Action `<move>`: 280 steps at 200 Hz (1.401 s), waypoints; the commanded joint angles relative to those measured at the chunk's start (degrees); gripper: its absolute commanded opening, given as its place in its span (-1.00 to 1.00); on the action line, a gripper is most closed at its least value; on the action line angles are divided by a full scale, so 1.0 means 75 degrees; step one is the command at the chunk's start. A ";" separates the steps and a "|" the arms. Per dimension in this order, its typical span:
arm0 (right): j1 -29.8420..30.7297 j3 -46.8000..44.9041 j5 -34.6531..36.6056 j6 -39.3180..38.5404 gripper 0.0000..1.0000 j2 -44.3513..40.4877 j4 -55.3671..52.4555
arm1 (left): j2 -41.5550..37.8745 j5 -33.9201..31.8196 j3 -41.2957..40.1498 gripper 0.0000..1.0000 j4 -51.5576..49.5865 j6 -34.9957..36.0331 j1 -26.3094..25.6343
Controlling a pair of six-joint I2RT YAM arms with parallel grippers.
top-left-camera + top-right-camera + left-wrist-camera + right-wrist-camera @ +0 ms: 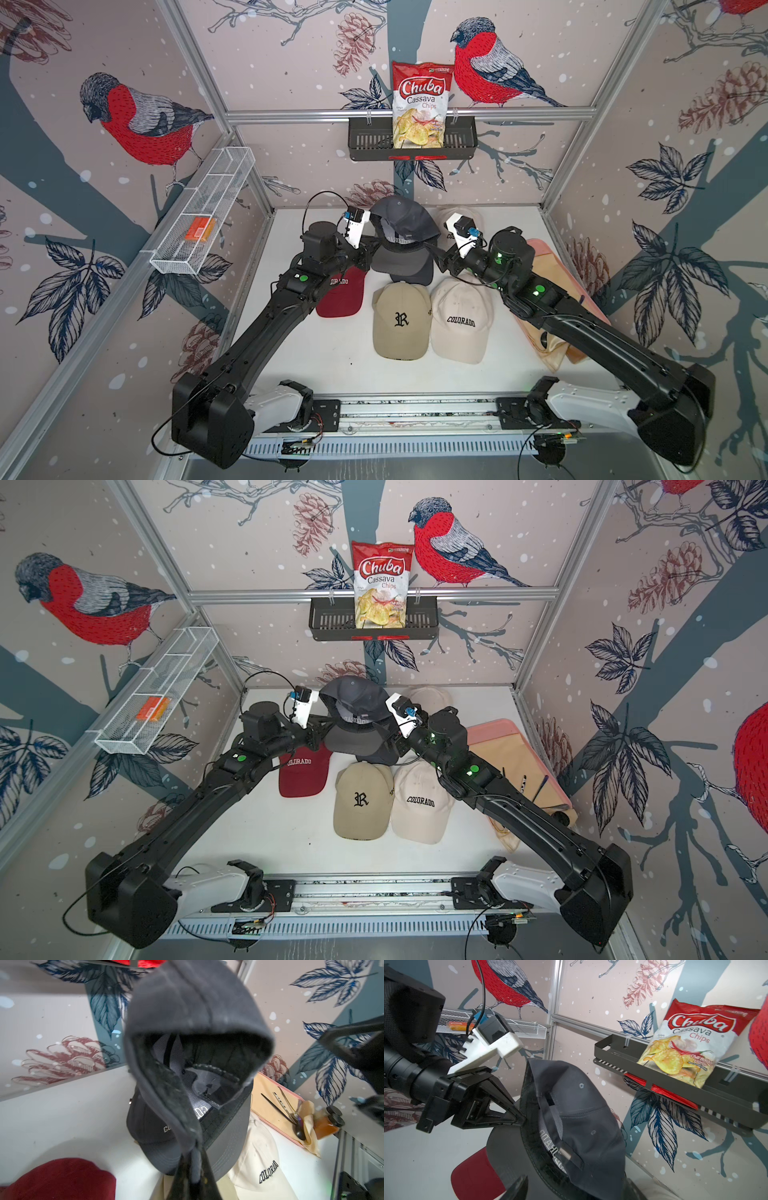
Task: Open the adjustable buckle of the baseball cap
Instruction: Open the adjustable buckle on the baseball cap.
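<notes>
This is a robot test booth in a lab, not a home. An aluminium frame (291,115) holds bird-print panels (137,120) around a white table (332,357). A left arm (266,328) and a right arm (602,336) stand bolted to a rail (415,409) along the table's front edge.

Two arms converge on a dark grey cap (405,222) raised above the white table (316,357). The left gripper (371,242) meets its rim; the right gripper (436,255) flanks it. Nearer lie a maroon cap (340,299), a tan cap (401,328) and a cream cap (461,328).
</notes>
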 commanded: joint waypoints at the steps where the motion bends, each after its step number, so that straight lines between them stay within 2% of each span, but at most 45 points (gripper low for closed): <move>1: 0.0158 0.0070 -0.0243 -0.0248 0.49 0.0169 0.0104 | -0.0047 0.0003 0.0214 -1.00 -0.0158 0.0239 -0.0348; 55: 0.0679 0.0052 0.0961 -0.0339 0.50 0.0665 0.0916 | 0.0254 -0.0538 0.0621 -1.00 -0.0278 0.0352 -0.1245; 98: 0.0979 -0.0040 0.2743 -0.0400 0.44 0.1041 0.1868 | 0.0358 -0.0639 0.0740 -1.00 -0.0250 0.0381 -0.1398; 121: 0.0990 -0.0106 0.3198 -0.0425 0.35 0.1071 0.2082 | 0.0354 -0.0665 0.0748 -1.00 -0.0275 0.0398 -0.1410; 133: 0.0990 -0.0140 0.3230 -0.0467 0.25 0.1084 0.2105 | 0.0355 -0.0676 0.0743 -1.00 -0.0279 0.0415 -0.1408; 166: 0.0970 -0.0342 0.3119 -0.0607 -0.19 0.0983 0.2283 | 0.0379 -0.0669 0.0802 -1.00 -0.0355 0.0555 -0.1409; 211: 0.0940 -0.0312 0.2935 -0.0817 -0.68 0.0760 0.1999 | 0.0435 -0.0802 0.0905 -1.00 -0.0560 0.0802 -0.1406; 243: 0.0837 -0.0323 0.2892 -0.0854 -0.88 0.0383 0.1641 | 0.0480 -0.0930 0.0914 -1.00 -0.0631 0.1016 -0.1397; 280: 0.0570 -0.0077 0.2042 -0.0791 -1.00 -0.0098 0.0667 | 0.0590 -0.1007 0.0902 -1.00 -0.0622 0.1240 -0.1227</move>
